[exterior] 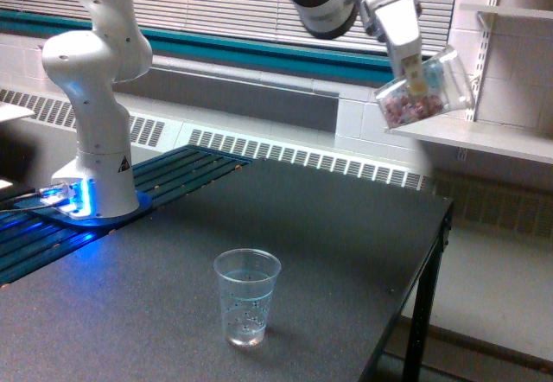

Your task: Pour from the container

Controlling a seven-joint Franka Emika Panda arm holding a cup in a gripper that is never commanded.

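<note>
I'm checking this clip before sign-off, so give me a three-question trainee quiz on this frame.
1. True or false: the clear wide plastic jar of pinkish-red and white pieces is directly above the small clear tapered plastic cup.
2. The jar is: A upright, B tilted, C upside down?
3. What does the cup stand on?

Key: 1 false, it hangs high toward the exterior view's right, in the white gripper. 2 B. 3 the dark speckled table.

Open air between raised container and cup; shelf close at exterior view's right, arm base left.
</note>
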